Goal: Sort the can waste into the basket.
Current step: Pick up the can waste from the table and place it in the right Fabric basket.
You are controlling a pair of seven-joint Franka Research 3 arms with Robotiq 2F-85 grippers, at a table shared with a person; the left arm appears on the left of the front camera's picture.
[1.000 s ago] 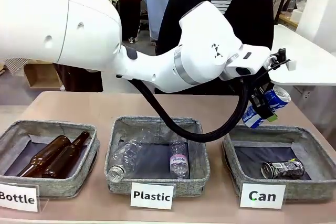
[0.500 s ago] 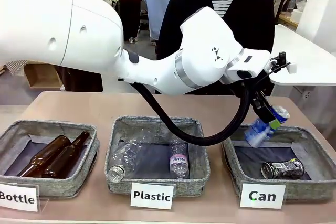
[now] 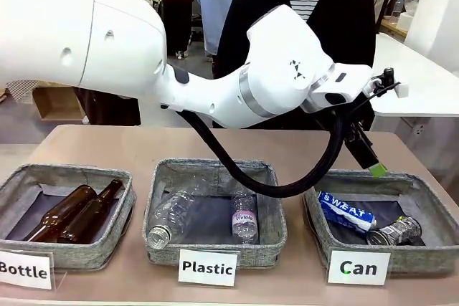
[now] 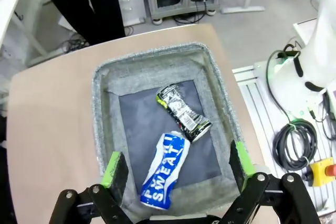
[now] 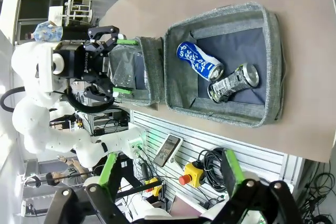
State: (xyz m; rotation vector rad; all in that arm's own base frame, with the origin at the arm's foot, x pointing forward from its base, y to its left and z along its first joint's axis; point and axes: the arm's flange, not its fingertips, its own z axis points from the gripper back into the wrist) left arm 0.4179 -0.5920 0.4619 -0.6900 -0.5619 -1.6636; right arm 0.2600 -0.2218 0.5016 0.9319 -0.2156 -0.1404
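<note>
Now, reading from your left: the bottle basket [image 3: 68, 209] holds two brown bottles [image 3: 75, 213], the plastic basket [image 3: 215, 209] two clear bottles [image 3: 204, 218]. At 3 o'clock, the can basket [image 3: 423, 202] holds the blue can [image 3: 346, 211] lying flat, touching the crushed can [image 3: 393, 231] at its 4 o'clock. Your left gripper [image 3: 366, 150] hangs above that basket, fingers spread, holding nothing. Your right gripper [image 5: 167, 174] is spread too, high over the table [image 3: 93, 145].

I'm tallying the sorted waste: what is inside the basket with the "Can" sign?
The Can basket holds two cans on its dark floor: the blue-and-white SWEAT can and the crushed silver can. Whatever lies beneath them is covered.
</note>
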